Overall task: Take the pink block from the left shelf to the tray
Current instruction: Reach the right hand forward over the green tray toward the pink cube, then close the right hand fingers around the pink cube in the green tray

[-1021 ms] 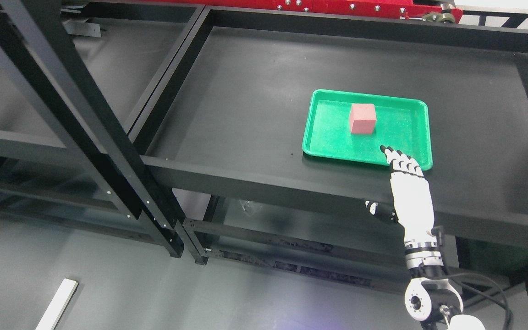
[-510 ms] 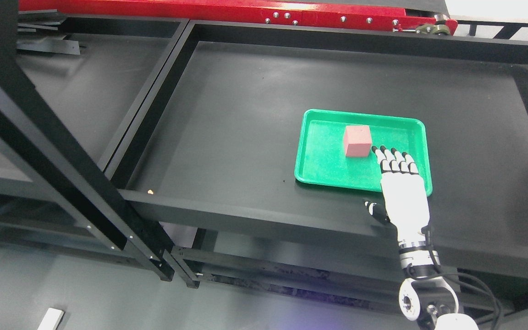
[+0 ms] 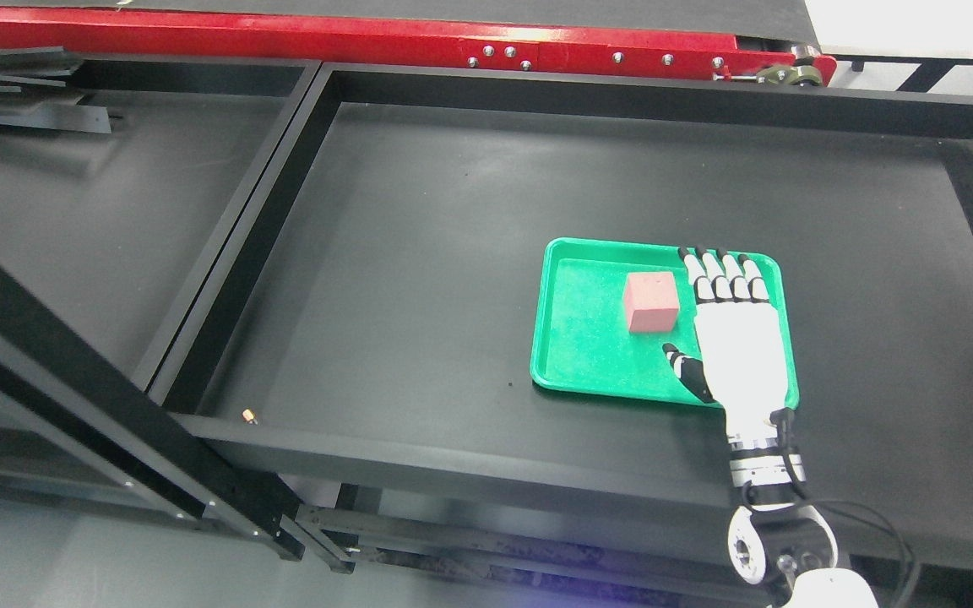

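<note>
Right hand (image 3: 736, 338) is out flat over the right side of the green tray (image 3: 575, 371), fingers (image 3: 723, 274) stretched straight toward the far rim, thumb (image 3: 687, 371) splayed off to the left, holding nothing. Just beside those fingers, on their left, sits the pink block (image 3: 652, 302), square on the tray floor; whether the hand touches it I can't tell from up here, but there looks to be a thin strip of green between them. So the block appears already in the tray, not on the left shelf (image 3: 98, 194), which shows only some grey metal strips on its dark surface. If a grasp is the step in hand, I'd say the hand wants to slide left so the block sits between thumb and fingers, then curl, keeping the palm low enough to catch the sides without shoving the block or skating the tray across the black shelf deck (image 3: 419, 253). The risk is a sideways nudge instead of a pinch. Against a second ago: the hand's fingertips were only at the near rim, and now they reach nearly to the far one, alongside the block. The whole view has dropped too, so that is the camera moving, not the tray or block. The left arm is not in sight.
</note>
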Available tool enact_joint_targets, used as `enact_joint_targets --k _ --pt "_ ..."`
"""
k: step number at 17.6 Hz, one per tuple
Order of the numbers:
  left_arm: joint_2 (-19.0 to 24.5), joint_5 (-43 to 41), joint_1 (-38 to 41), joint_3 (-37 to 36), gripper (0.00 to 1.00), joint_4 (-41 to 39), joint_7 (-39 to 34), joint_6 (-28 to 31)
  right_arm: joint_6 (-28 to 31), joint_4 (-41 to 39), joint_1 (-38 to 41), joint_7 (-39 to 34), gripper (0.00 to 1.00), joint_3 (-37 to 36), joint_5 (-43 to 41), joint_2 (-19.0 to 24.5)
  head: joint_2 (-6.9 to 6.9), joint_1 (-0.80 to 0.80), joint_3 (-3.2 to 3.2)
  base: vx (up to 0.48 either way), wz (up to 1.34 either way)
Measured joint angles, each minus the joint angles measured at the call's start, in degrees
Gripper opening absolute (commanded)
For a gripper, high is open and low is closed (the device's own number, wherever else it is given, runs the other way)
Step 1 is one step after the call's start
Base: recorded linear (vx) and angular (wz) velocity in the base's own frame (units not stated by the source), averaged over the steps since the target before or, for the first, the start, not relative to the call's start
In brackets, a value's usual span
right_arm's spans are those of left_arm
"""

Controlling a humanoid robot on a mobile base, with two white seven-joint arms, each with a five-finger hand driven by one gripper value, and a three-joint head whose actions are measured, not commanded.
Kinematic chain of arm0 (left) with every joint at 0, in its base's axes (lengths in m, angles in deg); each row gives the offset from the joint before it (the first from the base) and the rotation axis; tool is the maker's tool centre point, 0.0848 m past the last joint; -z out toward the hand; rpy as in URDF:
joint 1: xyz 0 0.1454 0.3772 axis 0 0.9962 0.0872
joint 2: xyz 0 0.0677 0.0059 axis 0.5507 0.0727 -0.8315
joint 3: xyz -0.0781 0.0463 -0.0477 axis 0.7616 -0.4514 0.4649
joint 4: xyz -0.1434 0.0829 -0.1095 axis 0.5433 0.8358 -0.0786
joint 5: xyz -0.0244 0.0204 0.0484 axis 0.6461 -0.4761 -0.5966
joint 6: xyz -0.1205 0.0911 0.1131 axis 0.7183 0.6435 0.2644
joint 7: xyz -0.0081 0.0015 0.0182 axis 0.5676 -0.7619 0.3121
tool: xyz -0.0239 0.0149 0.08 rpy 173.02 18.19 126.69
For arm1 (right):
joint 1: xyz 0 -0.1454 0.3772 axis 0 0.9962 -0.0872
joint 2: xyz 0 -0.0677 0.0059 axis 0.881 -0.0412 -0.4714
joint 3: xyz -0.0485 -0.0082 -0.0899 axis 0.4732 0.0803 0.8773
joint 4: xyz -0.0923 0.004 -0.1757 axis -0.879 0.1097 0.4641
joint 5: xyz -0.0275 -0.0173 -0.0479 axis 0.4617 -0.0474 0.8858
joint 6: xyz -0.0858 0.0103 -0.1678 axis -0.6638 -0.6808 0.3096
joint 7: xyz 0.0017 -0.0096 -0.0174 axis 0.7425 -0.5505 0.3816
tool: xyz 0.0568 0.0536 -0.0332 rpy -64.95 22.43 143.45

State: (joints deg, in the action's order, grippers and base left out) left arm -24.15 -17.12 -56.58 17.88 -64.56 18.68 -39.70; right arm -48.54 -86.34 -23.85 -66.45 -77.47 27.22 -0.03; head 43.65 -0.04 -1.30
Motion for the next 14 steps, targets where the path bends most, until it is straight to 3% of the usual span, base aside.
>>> enact_joint_targets --k 14 --pt "0.0 0.0 0.0 0.0 1.0 0.0 0.0 0.0 -1.6 2.5 -4.1 -22.2 1.0 -0.2 -5.2 0.2 0.0 0.0 0.0 0.09 -0.02"
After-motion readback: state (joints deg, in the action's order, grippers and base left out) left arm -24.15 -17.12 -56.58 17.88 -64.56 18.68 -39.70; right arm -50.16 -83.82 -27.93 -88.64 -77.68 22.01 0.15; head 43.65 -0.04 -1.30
